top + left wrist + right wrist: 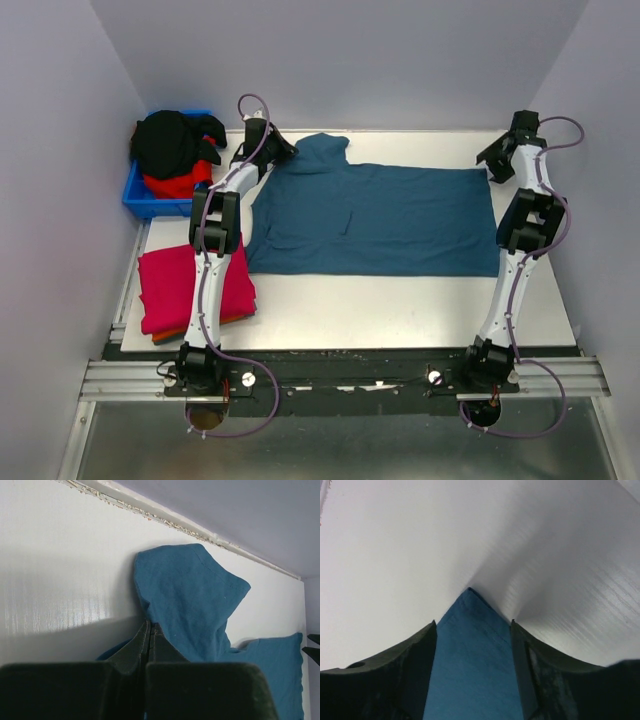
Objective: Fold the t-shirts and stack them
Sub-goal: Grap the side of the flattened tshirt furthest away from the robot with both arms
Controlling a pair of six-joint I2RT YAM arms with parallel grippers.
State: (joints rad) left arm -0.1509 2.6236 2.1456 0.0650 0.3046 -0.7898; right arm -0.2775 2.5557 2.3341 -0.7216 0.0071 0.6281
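Teal t-shirt (380,220) lies flat on the worktop (400,300), near side already folded in.
Left jaws are pinched shut, apparently on its far-left sleeve edge; right jaws are wide, straddling the far-right corner (gripping nothing). A one-sided pull could skew the cloth. Count: one teal, one folded crimson-pink shirt (170,285) over an orange edge (160,340), one black bundle (165,145) and one red bundle (175,185) in the bin (135,198).

I log three entries. Teal-blue t-shirt (375,215): large, near side folded in, one sleeve (322,152) jutting from its far left corner. Crimson-pink t-shirt (165,280): folded, left of the teal-blue one's near edge, atop an orange t-shirt (175,337) showing only an edge. Black t-shirt (168,140) and red t-shirt (175,185): bundled, beyond its far left.
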